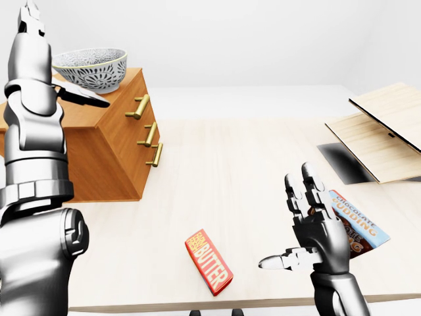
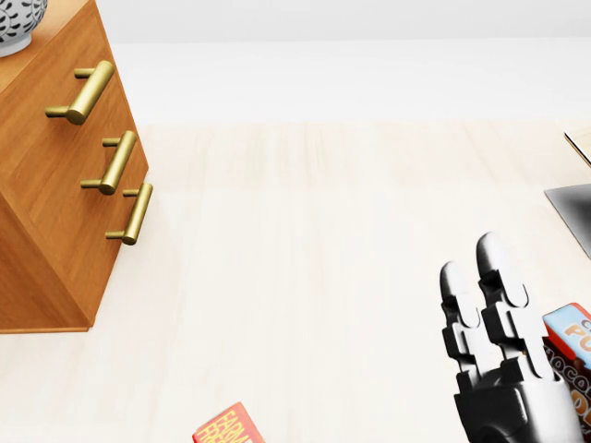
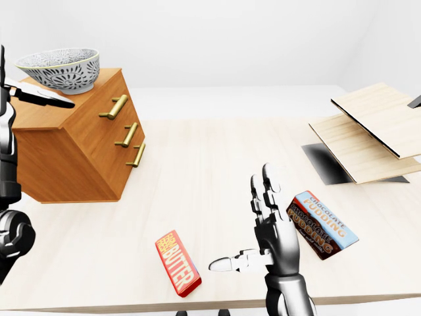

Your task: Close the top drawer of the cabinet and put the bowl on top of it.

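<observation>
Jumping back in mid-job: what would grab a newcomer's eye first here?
The patterned bowl sits on the wooden cabinet, upper left in the right-eye view, with all drawers looking shut. The left hand stands open near it; the right hand stands open and upright between the butter box and pudding box at the bottom.
</observation>
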{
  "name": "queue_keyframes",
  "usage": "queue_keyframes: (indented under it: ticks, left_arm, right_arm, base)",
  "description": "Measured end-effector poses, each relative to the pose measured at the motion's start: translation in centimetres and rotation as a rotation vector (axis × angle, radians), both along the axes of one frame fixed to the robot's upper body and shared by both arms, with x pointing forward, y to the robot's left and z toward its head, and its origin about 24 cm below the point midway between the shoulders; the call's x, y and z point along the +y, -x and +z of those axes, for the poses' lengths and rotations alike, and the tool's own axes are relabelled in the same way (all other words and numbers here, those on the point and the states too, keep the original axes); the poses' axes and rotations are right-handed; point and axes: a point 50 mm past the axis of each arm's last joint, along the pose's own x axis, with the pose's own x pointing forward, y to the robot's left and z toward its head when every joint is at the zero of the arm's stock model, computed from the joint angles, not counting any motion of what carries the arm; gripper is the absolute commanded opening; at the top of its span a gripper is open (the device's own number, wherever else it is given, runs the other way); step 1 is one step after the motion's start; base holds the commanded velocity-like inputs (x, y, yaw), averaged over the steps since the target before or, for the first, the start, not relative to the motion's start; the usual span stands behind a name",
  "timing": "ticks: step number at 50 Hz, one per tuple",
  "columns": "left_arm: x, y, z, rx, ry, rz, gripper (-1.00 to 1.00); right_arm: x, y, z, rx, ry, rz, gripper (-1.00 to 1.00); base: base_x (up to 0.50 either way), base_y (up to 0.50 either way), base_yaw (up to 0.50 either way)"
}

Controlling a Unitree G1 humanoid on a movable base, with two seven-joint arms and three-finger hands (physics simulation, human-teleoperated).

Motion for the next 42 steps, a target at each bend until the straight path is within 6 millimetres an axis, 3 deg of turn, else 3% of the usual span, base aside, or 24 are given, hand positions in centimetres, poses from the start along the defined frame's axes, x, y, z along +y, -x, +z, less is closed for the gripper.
queue_keyframes:
  ticks: [18,32,42]
  left_arm:
    - [-2.1,2.5,1.9,-0.130,-0.034,-0.169,1.00]
    - [-5.1,6.1,3.8,-0.260,-0.127,-0.350,1.00]
    - [-8.2,9.9,4.7,-0.368,-0.239,-0.489,1.00]
  right_arm:
    - [0.0,0.0,0.1,-0.004,0.000,0.001,1.00]
    - [0.1,-0.2,0.3,-0.016,0.003,0.001,1.00]
    - [0.0,-0.2,0.2,-0.016,0.002,-0.001,1.00]
  base:
    - [0.00,0.00,0.00]
    - [0.00,0.00,0.00]
    - [0.00,0.00,0.00]
